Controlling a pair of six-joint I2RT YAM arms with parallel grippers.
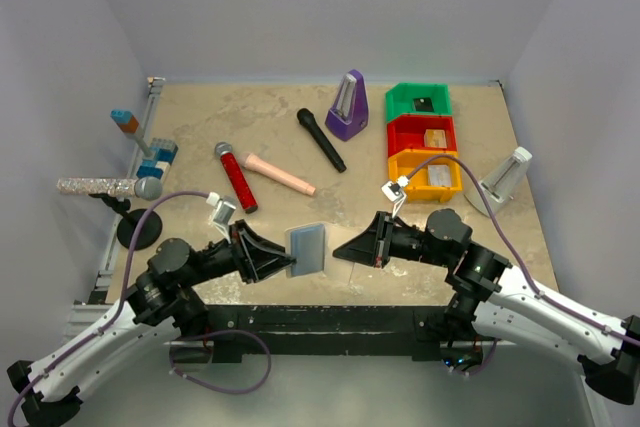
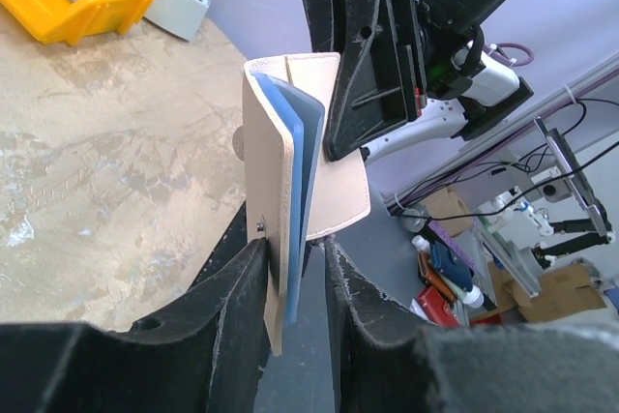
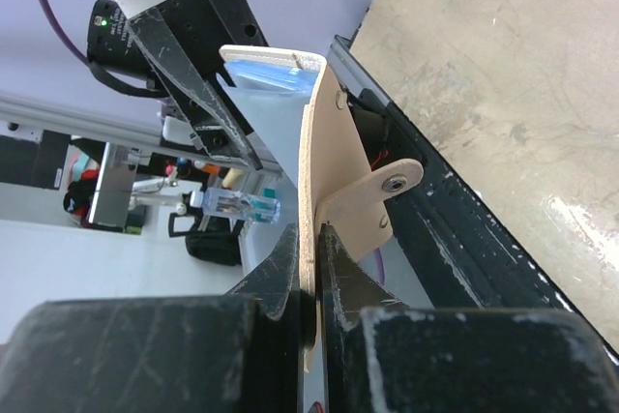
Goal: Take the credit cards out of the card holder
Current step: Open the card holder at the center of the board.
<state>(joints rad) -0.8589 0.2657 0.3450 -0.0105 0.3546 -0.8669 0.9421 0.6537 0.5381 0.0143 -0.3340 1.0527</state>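
Note:
The card holder (image 1: 307, 247) is beige outside and light blue inside, and hangs partly open in the air above the table's near edge. My left gripper (image 1: 290, 258) is partly open around one panel of it; in the left wrist view the holder (image 2: 266, 142) stands upright between the fingers (image 2: 232, 307) of that gripper (image 2: 295, 253). My right gripper (image 1: 340, 247) is shut on the other beige flap (image 3: 334, 142), beside the snap tab (image 3: 382, 195), with the jaws tight in the right wrist view (image 3: 309, 239). No credit cards show; the pockets are seen edge-on.
On the table lie a red microphone (image 1: 237, 177), a black microphone (image 1: 320, 139) and a pink cylinder (image 1: 280, 174). A purple metronome (image 1: 347, 105) stands at the back. Green (image 1: 418, 100), red (image 1: 422, 134) and yellow (image 1: 425, 175) bins are at the right, and a microphone stand (image 1: 135, 227) at the left.

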